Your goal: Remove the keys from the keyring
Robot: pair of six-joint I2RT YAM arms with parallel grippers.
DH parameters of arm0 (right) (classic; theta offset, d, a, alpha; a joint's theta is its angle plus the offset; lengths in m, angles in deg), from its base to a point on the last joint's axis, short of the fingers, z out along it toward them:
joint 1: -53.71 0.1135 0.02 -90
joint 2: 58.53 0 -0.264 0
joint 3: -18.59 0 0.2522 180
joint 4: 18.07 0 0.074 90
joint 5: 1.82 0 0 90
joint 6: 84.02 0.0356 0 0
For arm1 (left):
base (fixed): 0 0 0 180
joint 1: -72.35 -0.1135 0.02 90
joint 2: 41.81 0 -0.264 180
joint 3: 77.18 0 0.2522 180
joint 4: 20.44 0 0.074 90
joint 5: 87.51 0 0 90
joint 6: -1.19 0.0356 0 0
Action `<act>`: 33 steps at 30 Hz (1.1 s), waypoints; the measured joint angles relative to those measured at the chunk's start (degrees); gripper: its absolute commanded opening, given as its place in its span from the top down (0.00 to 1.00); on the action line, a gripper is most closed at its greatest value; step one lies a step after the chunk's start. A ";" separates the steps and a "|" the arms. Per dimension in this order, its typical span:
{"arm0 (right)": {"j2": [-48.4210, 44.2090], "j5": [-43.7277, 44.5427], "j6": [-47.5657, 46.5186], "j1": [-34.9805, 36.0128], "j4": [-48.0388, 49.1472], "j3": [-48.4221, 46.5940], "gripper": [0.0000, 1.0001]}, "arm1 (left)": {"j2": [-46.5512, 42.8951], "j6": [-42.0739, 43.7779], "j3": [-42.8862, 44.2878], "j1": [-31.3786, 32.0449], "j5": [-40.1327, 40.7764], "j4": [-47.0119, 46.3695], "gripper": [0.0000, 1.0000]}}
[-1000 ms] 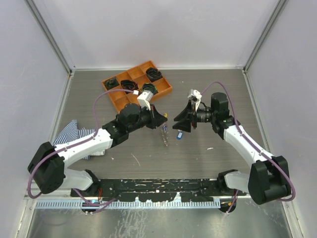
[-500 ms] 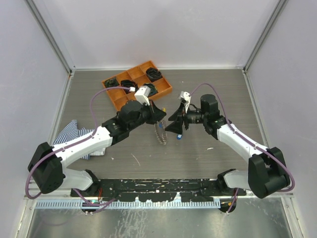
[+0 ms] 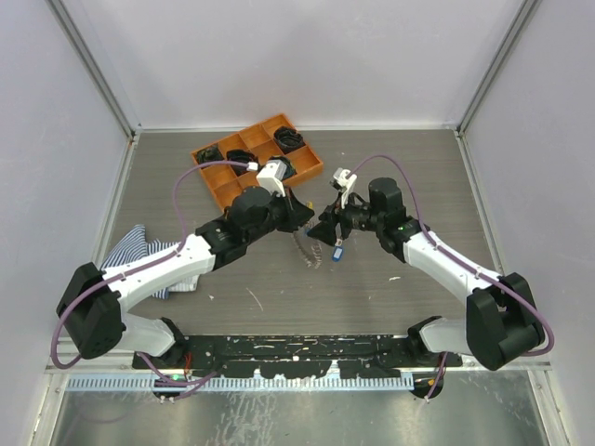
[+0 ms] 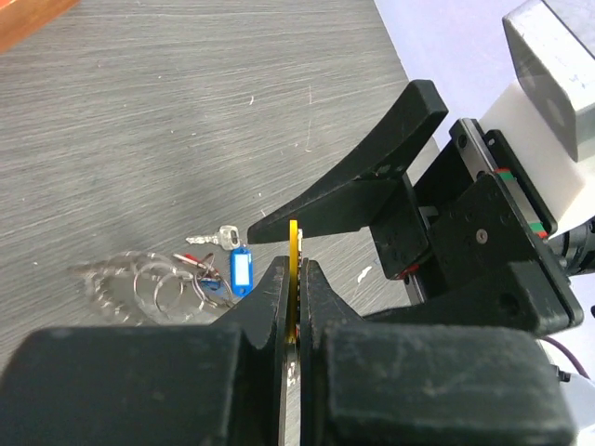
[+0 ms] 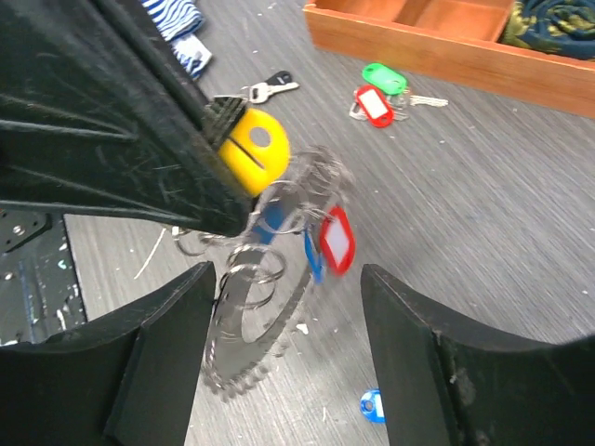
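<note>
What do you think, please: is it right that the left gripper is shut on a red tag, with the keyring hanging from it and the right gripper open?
Not quite: the tag clamped in the left gripper is yellow, not red, as the right wrist view shows. The rest stands: the keyring hangs from it and the right gripper is open.

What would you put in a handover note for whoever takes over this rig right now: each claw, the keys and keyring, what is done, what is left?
Left claw: shut on the yellow tag; the keyring hangs below it.
Right claw: open, straddling the keyring, gripping nothing.
Done: a green-tagged key and a red-tagged key lie loose on the table by the orange tray; a loose blue tag lies apart from them.
Left: the yellow tag, a hanging red tag and a hanging blue tag are on the keyring; work those off.
</note>
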 measured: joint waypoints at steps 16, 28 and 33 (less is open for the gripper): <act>-0.28 -1.46 1.01 -3.37 -0.61 -0.50 0.49 | -0.13 1.46 0.28 0.04 -0.55 0.00 1.00; -2.56 -6.62 -0.74 -5.64 -2.40 -1.68 0.45 | -2.21 1.57 -0.63 -0.04 -2.25 -1.49 1.00; -3.10 -9.25 -4.50 -6.19 -5.84 -3.34 0.43 | -3.87 1.42 -3.52 -0.22 -2.95 -4.48 1.00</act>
